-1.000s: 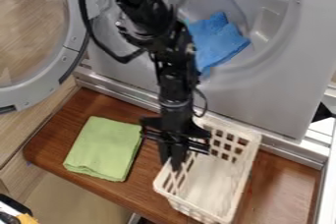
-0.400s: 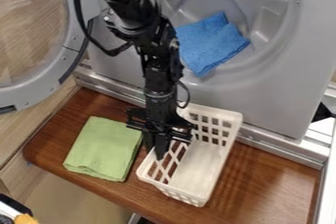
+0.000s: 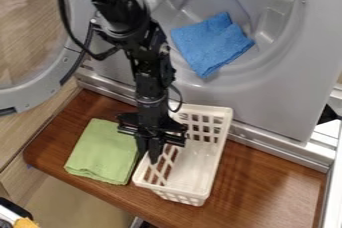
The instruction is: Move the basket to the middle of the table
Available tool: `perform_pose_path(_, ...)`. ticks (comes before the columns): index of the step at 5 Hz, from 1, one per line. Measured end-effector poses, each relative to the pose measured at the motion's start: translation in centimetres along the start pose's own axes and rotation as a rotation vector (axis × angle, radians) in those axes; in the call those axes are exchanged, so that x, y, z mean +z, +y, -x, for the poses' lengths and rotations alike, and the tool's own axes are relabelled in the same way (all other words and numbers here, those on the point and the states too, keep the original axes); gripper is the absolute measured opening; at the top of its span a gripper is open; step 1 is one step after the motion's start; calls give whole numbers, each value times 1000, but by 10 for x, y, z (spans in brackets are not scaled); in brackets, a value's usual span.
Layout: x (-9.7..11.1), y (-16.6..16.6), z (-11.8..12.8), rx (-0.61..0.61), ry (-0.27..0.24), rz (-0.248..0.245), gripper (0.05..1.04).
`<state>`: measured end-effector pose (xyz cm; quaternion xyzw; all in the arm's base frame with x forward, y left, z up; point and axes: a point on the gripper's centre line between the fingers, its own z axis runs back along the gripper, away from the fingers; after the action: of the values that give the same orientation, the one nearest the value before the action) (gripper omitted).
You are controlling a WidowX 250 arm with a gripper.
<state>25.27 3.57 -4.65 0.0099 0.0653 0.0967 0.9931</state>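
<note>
1. Basket [image 3: 196,166] stands upright on the brown table [image 3: 267,174], slanted, with its long sides running from the near edge towards the back. I judge it to be about at the middle, so little or no further travel is needed. If I carried on sideways, I could overshoot.
2. Green cloth [image 3: 101,151] lies just beside the basket's near left corner, as the view has it. A further push that way could rumple the cloth or wedge the basket against it.
3. Gripper [image 3: 148,158] of mine hangs over the basket's left side, my two fingers close together with a narrow gap. As far as I can make out past my own dark parts, they are closed on the slatted wall. I hold it at one side only, so a fast pull could swing the basket round, and lifting before I let go could tip it.
4. Grey machine front [image 3: 270,102] rises behind; the basket's far end is near its base and could knock it if turned. Blue cloth [image 3: 212,43] rests inside the machine's opening, well apart from my work.
</note>
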Motion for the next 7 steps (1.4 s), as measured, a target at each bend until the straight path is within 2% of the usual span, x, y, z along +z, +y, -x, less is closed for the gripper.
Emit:
perform_pose_path(1, 3, 6, 9, 26, -6, -1, 89)
perform_pose_path(2, 8, 5, 7, 39, 18, 9, 110)
perform_pose_path(3, 4, 9, -3, 67, 38, 65, 294)
perform_pose_path(4, 8, 7, -13, 60, 5, 78, 589)
perform_pose_path(5, 11, 5, -12, 73, 6, 71, 892)
perform_pose_path(6, 28, 2, -10, 89, -2, 66, 1011)
perform_pose_path(7, 41, -5, -3, 111, 25, 56, 1007)
